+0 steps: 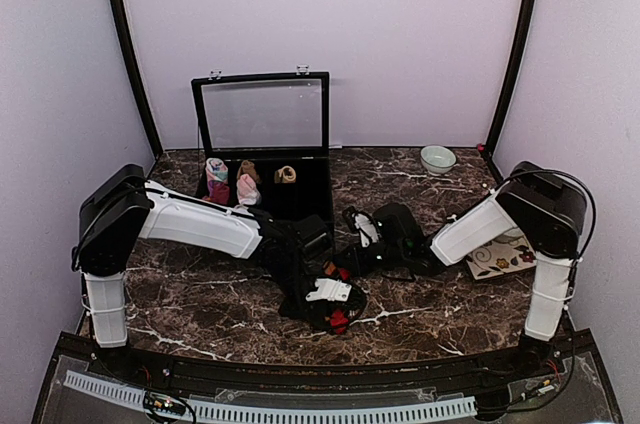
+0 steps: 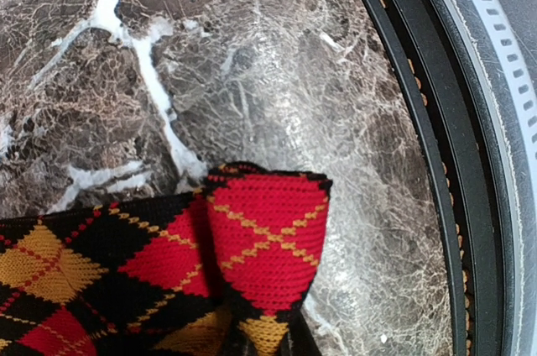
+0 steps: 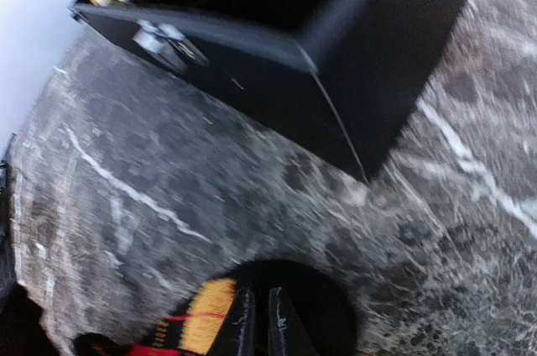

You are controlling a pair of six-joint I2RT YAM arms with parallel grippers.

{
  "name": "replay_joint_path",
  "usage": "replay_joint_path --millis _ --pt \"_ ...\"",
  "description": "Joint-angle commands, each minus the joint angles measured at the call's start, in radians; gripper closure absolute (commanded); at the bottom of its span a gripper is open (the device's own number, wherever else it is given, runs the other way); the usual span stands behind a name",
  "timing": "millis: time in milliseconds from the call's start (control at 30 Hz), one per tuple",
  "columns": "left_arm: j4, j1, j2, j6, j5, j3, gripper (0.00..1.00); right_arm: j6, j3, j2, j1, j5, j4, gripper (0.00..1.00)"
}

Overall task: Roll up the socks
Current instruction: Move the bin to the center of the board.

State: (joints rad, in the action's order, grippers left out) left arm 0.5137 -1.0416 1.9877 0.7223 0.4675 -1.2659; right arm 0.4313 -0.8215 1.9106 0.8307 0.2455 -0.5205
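You have the argyle sock lying mid-worktop, toward the front edge and just in front of the open black box. Your left fingers are pressed together on it. In the left wrist view a red-diamond fold stands up right where they close, and the knit hides the fingers themselves. That fold lies close to the black rim along the front edge.

Your right fingers hang over another part of the sock, near the box's front corner. They are almost together, with only a thin slit between them. The view is blurred, so I cannot tell whether they nip the knit.

Several small rolls sit inside the box. A bowl stands by the back edge on the right. A flowered mat lies at the right edge, partly under your right arm.
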Motion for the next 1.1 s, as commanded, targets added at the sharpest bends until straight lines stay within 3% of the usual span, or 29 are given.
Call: replay_joint_path --millis 0,133,267,400,767,1067 --pt "0.151 -0.011 0.058 0.011 -0.071 0.059 1.0 0.029 0.024 0.02 -0.024 -0.13 0.114 0.97" --pt "0.148 -0.011 0.071 0.011 -0.067 0.013 1.0 0.053 0.096 -0.042 -0.074 -0.258 0.179 0.99" --pt "0.148 -0.011 0.102 0.02 -0.083 -0.028 1.0 0.027 0.056 -0.07 -0.094 -0.292 0.227 0.97" --pt "0.118 -0.009 0.109 0.006 -0.101 -0.023 1.0 -0.026 -0.096 -0.056 -0.094 -0.167 0.264 0.91" --pt "0.087 -0.009 0.123 -0.013 -0.123 -0.027 1.0 -0.092 -0.537 0.206 -0.143 -0.235 0.57 0.92" --pt "0.087 -0.005 0.12 -0.014 -0.116 -0.027 1.0 -0.13 -0.724 0.329 -0.099 -0.066 0.557 0.91"
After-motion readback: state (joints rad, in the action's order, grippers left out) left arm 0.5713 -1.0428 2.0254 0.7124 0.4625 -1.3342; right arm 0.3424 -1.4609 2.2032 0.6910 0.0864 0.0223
